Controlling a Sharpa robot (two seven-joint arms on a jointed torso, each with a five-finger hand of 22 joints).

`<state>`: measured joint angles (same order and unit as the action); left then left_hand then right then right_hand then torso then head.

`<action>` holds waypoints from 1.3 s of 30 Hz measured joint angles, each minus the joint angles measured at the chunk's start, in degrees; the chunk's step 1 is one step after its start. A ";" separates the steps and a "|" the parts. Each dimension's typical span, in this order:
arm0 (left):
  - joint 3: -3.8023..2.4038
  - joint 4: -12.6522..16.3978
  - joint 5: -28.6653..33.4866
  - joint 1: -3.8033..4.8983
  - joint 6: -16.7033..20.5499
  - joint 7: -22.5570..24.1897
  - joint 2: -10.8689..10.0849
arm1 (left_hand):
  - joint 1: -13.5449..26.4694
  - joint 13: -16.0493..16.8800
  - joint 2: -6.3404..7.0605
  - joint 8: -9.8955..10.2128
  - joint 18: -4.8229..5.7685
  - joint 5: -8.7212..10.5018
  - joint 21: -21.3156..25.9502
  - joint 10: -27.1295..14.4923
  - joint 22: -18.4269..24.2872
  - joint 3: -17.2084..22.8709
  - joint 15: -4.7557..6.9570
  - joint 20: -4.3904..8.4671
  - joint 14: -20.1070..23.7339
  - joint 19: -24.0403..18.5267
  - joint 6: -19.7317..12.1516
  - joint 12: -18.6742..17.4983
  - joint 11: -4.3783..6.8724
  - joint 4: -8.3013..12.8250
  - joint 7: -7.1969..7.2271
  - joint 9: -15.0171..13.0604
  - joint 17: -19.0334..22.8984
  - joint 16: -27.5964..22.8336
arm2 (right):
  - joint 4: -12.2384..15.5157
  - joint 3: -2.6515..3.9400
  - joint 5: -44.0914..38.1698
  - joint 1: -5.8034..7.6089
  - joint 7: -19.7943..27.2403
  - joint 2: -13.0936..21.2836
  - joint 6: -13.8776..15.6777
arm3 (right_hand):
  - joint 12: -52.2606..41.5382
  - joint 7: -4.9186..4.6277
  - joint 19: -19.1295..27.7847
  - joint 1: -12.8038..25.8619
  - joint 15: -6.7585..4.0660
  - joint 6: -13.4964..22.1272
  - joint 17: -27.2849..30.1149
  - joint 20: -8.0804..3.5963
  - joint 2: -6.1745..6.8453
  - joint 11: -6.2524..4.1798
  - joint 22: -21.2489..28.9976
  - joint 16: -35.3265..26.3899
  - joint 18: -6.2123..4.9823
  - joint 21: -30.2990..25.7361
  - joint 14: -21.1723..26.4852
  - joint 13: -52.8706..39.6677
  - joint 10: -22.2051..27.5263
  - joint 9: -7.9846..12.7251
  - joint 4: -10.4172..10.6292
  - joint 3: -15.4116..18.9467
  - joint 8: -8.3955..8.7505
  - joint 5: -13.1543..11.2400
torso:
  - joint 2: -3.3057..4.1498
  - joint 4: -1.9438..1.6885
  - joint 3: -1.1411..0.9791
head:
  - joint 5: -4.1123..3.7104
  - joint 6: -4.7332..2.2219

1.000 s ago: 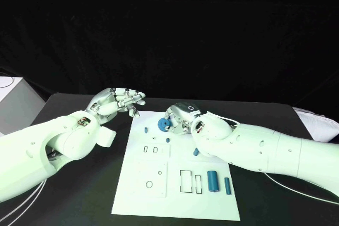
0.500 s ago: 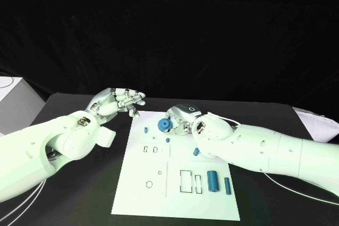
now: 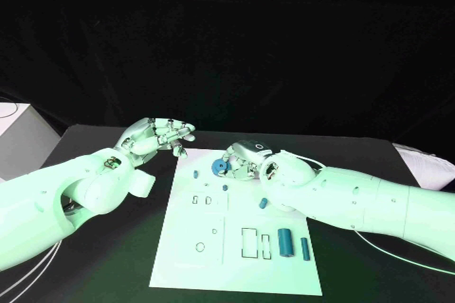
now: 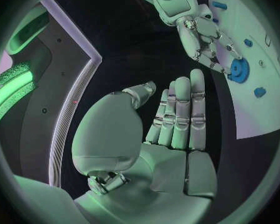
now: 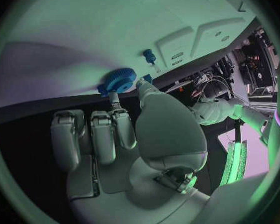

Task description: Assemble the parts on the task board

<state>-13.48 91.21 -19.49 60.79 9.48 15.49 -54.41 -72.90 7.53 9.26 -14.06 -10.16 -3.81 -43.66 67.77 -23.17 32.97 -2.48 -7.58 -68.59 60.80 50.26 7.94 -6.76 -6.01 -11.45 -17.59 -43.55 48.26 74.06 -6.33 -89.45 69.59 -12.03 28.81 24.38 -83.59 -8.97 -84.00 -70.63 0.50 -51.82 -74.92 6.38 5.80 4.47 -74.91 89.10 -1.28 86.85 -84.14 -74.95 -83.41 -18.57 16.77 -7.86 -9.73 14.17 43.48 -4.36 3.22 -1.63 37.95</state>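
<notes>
Right hand [image 3: 244, 161] sits over the far end of the task board [image 3: 190, 263], fingers curled down at the blue gear [image 3: 220, 165]. In the right wrist view a fingertip [image 5: 114, 97] and the thumb tip touch the gear [image 5: 119, 79], which lies flat on the board [image 5: 84, 30]. Looks like a light pinch, but I cannot tell whether it is actually clamped or just touching. The left wrist view shows the same: right hand [image 4: 205, 40] fingers bunched at the gear [image 4: 238, 69].

Left hand [image 3: 156, 135] hovers off the board's far left corner, above the black table [image 3: 104, 263], well apart from the gear. Fingers curled in toward the thumb, nothing in them. In its own wrist view the left hand [image 4: 171, 119] has its fingers side by side, palm empty.

Other parts on the board:
- small blue peg [image 3: 196, 174] left of the gear, another small blue piece [image 3: 225, 186] just near of it
- small blue piece [image 3: 263, 202] right of centre, mid-board
- blue cylinder [image 3: 285, 242] and slim blue bar [image 3: 305, 247] side by side at the near right, just right of a rectangular slot [image 3: 249, 242]

The right wrist view also shows the small peg [image 5: 149, 56] standing just beside the gear.
</notes>
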 measured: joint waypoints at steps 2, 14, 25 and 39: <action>0.00 0.00 -0.02 0.00 -0.01 -0.01 0.00 | 0.00 0.00 0.00 0.00 0.00 0.00 0.00 0.00 0.00 0.00 0.00 0.00 0.00 0.00 0.00 0.00 0.00 0.00 0.00 0.00 0.00 0.00 | -0.03 0.00 0.21 0.00 0.03 0.06 -0.17 | 0.00 0.00 0.00 0.67 0.00 0.00 0.00 0.00 -0.22 0.00 0.00 0.00 0.00 0.00 0.00 0.00 0.00 0.08 -0.09 -0.09 0.00 0.26 | 0.01 -0.01 0.00 | -0.02 0.01; 0.00 0.02 -0.42 0.00 -0.09 -0.11 -0.03 | -0.40 0.12 -0.40 0.00 0.00 0.00 -0.21 0.00 -0.13 0.24 0.21 -0.08 0.22 -0.32 0.00 0.00 0.00 0.24 0.00 -0.13 0.01 0.00 | 0.45 -0.06 1.02 -0.06 -0.27 0.70 -1.56 | 0.00 0.08 0.00 0.90 0.00 -0.09 0.00 0.00 0.00 0.00 0.01 0.00 0.00 0.00 0.00 0.01 0.00 0.12 -0.18 -0.29 0.00 0.60 | 0.03 -0.04 0.01 | -0.05 0.05; 0.00 0.04 -0.69 0.00 -0.23 -0.14 -0.17 | -0.40 0.19 -0.39 0.00 -0.01 0.00 -0.21 -0.21 -0.21 0.40 0.21 0.01 0.22 -0.41 0.00 0.00 -0.21 0.40 0.00 -0.20 0.01 0.00 | 1.98 -0.10 1.20 -0.11 -0.49 2.12 -2.45 | 0.00 0.09 0.00 0.90 0.00 -0.09 0.01 -0.01 0.00 0.00 -0.03 0.00 0.00 0.00 0.00 0.02 0.01 0.11 -0.26 -0.37 0.00 0.60 | 0.01 -0.01 0.03 | 0.04 0.05; 0.00 -0.13 -0.79 -0.01 -0.28 -0.16 -0.43 | -0.40 0.18 -0.40 0.00 -0.01 0.00 -0.21 -0.21 -0.20 0.40 0.21 0.00 0.22 -0.41 0.00 0.00 -0.21 0.40 0.01 -0.19 0.02 0.00 | 7.57 0.02 1.96 -0.09 -0.09 8.56 0.11 | -0.22 -0.12 0.00 0.90 -0.21 -0.30 0.01 -0.01 0.00 0.00 -0.02 0.00 0.00 0.23 0.22 0.03 0.01 0.19 -0.27 -1.36 0.00 1.98 | -0.08 0.07 0.00 | 0.20 -0.10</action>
<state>-13.48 91.08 -20.28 60.78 9.20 15.32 -54.84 -73.30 7.71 8.87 -14.06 -10.17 -3.81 -43.87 67.57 -23.37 33.37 -2.28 -7.58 -68.37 60.39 50.26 7.94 -6.97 -5.61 -11.44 -17.79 -43.54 48.26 81.64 -6.31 -87.49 69.49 -12.12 37.36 24.49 -83.81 -9.10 -84.00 -69.73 0.30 -52.12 -74.91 6.37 5.80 4.47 -74.94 89.10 -1.28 87.09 -83.93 -74.92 -83.40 -18.38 16.49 -9.22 -9.74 16.15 43.41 -4.28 3.22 -1.42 37.85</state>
